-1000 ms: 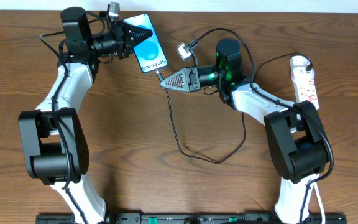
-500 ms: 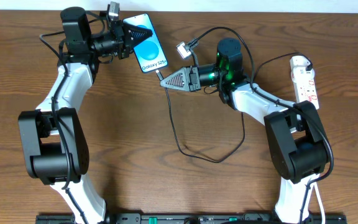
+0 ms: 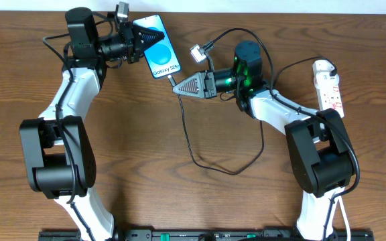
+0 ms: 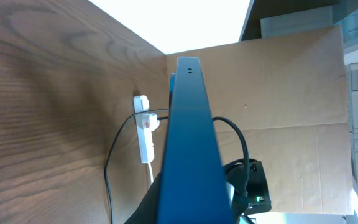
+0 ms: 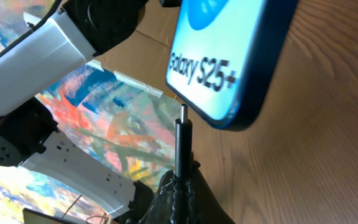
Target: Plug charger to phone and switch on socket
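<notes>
The phone (image 3: 161, 57) is held off the tabletop (image 3: 133, 134) at the far left-centre, clamped by its front and back faces in the left end effector (image 3: 149, 35), whose fingers are closed tight on it. Its blue screen faces up and is tilted, with the "Galaxy S25" text toward the lower end. In the left wrist view the phone (image 4: 188, 143) is seen edge-on, running straight out from the camera.

The right end effector (image 3: 178, 89) is closed on the charger (image 3: 187, 137) just behind its plug, and is pointed left toward the phone's lower end. In the right wrist view the plug tip (image 5: 182, 134) stands straight out from the closed fingers (image 5: 180, 186) and sits just below the phone's (image 5: 229, 56) bottom edge, not inserted. Whether it touches the casing cannot be told for certain; a narrow gap seems to remain.

From the grip, the black cable drops toward the near side, curls in a loose loop on the wood at centre, and rises again by the right arm.

The socket (image 3: 329, 84) lies flat at the far right of the tabletop, well apart from the phone, with red switch marks along it. It is also seen in the left wrist view (image 4: 143, 127), where a black cable reaches it.
</notes>
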